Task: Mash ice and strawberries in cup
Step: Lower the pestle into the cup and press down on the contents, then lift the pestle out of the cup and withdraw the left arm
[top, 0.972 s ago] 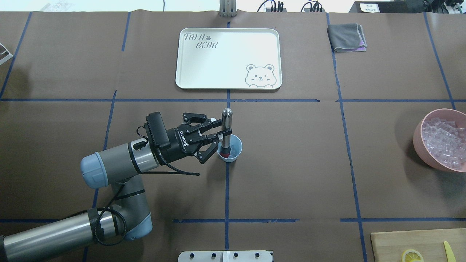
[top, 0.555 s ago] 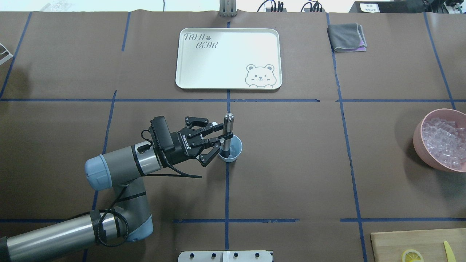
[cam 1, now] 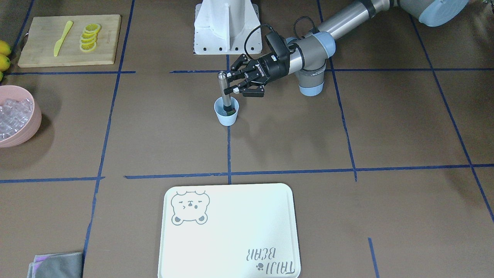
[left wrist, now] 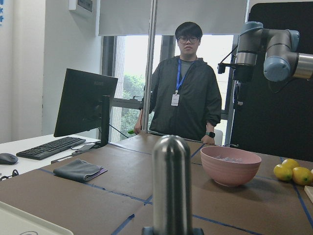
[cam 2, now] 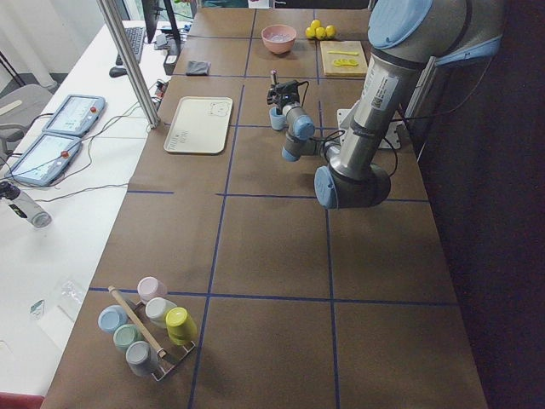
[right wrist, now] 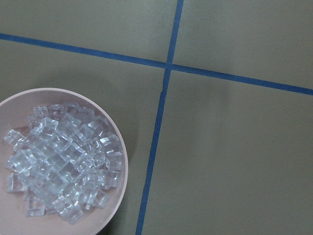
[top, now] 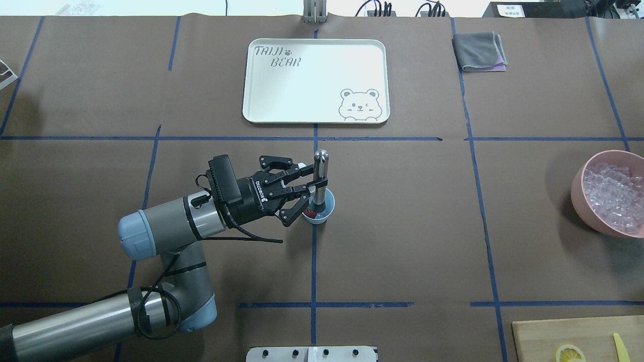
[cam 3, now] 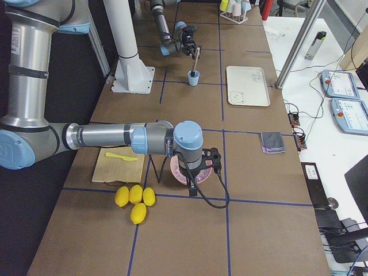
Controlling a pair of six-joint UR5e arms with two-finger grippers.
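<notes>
At the table's near edge a wooden board [top: 553, 337] is cut off by the frame, with only part of a lemon slice [top: 569, 353] and the tip of a yellow knife [top: 621, 347] showing. Beyond it, at mid-table, the left gripper [top: 313, 182] pinches the shaft of an upright steel muddler [top: 320, 173], whose lower end stands inside the cup [top: 329, 202]. The cup sits on a blue tape line with bare brown table all round it. A red sliver of strawberry [top: 308, 214] shows at the cup's left inner wall; the muddler hides the rest, and whether ice lies in the cup cannot be told. The white lettering on the gripper body is too small to read surely. At the right edge a pink bowl [top: 578, 198], partly cut off, holds ice [top: 611, 191]. The right gripper [cam 3: 198, 175] hangs over that bowl, and its state cannot be told. Farther off, a pale tray [top: 261, 100] reads "TAIJI BEAR" beside a bear drawing. A grey cloth [top: 479, 50] lies to its right.
</notes>
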